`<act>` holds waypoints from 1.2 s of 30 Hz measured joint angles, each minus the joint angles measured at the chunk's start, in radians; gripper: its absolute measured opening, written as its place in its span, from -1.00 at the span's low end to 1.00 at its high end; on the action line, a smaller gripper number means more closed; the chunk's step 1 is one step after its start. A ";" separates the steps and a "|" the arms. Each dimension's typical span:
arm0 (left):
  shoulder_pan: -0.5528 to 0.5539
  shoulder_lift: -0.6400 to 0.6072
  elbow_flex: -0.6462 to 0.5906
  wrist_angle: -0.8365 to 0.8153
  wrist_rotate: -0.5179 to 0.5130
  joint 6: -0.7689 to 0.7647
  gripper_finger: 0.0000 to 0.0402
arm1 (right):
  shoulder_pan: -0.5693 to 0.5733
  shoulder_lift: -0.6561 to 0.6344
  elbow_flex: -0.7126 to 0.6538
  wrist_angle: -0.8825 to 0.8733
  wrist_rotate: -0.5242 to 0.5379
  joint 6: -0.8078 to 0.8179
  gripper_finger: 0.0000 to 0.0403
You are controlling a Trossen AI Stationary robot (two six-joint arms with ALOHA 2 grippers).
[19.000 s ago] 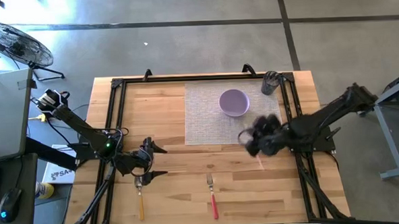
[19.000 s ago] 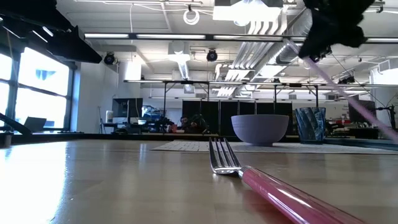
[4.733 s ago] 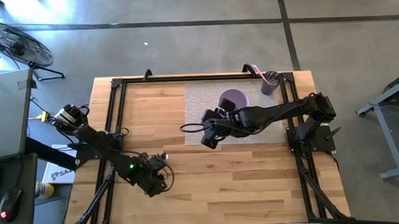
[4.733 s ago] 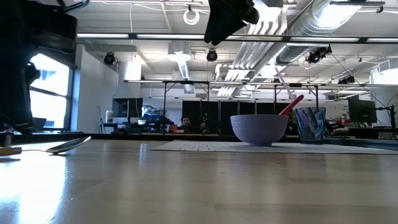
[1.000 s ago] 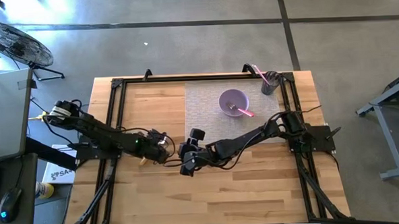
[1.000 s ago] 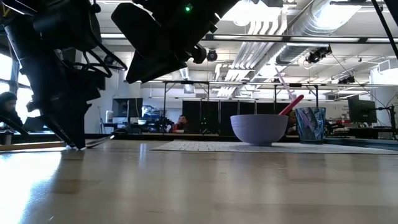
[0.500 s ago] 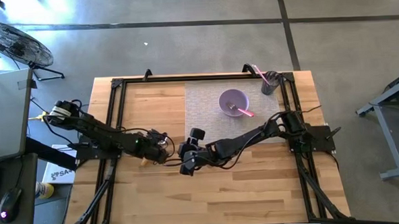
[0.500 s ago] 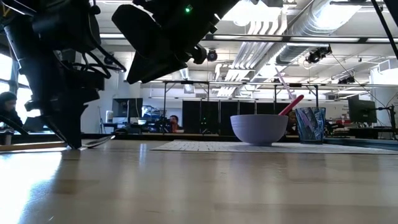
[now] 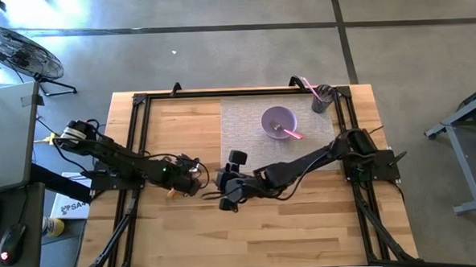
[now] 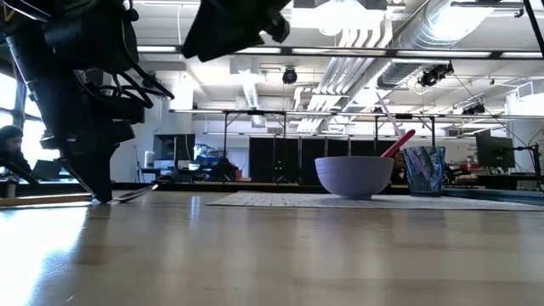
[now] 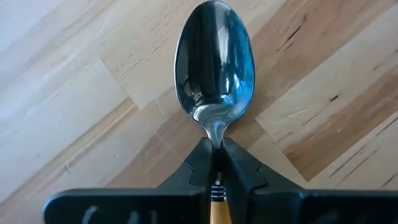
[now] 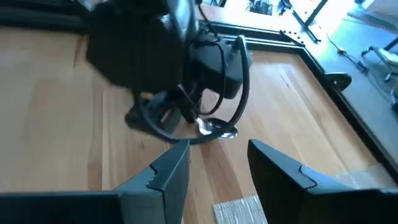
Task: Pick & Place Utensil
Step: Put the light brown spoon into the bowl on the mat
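A spoon with a shiny bowl and a yellow handle lies on the wooden table left of centre. My left gripper is shut on it; in the low view the left gripper stands over the spoon's neck. My right gripper hangs open and empty just right of the spoon, raised above the table. From the right wrist view, the right gripper faces the left arm and the spoon's bowl. My left gripper pinches the spoon's thin neck, where the bowl meets the yellow handle, between its two fingers. The fingers slant down from above, one on each side of the neck. The spoon lies on the table, bowl up.
A purple bowl holding a pink-handled utensil sits on a woven placemat right of centre, toward the far edge. A dark cup with a pink utensil stands beside it. A black frame borders the table.
My left gripper's fingers have shut on the spoon's neck after the arm came down and across to it. My right gripper has moved across toward the spoon and partly opened. The spoon has stayed on the table.
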 joint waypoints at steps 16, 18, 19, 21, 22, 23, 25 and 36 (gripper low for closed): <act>-0.001 -0.255 0.032 -0.124 -0.047 0.067 -1.00 | 0.042 -0.009 -0.019 -0.227 0.129 0.131 -0.22; -0.001 -0.271 0.032 -0.127 -0.047 0.072 -1.00 | 0.041 -0.009 -0.042 -0.200 0.131 0.127 -0.22; -0.001 -0.271 0.032 -0.122 -0.049 0.072 -1.00 | 0.041 -0.008 -0.054 -0.182 0.129 0.126 -0.22; -0.001 -0.267 0.032 -0.130 -0.049 0.074 -1.00 | 0.037 -0.009 -0.080 -0.137 0.112 0.126 -0.22; -0.001 -0.267 0.032 -0.131 -0.049 0.074 -1.00 | 0.034 -0.009 -0.096 -0.112 0.097 0.126 -0.22; -0.001 -0.261 0.032 -0.121 -0.051 0.074 -1.00 | 0.031 -0.008 -0.110 -0.095 0.084 0.128 -0.22; -0.002 -0.248 0.030 -0.119 -0.056 0.069 -1.00 | 0.022 -0.007 -0.132 -0.068 0.070 0.128 -0.22; -0.002 -0.148 -0.041 0.020 -0.056 0.024 -1.00 | -0.001 -0.007 -0.148 -0.023 0.028 0.131 -0.22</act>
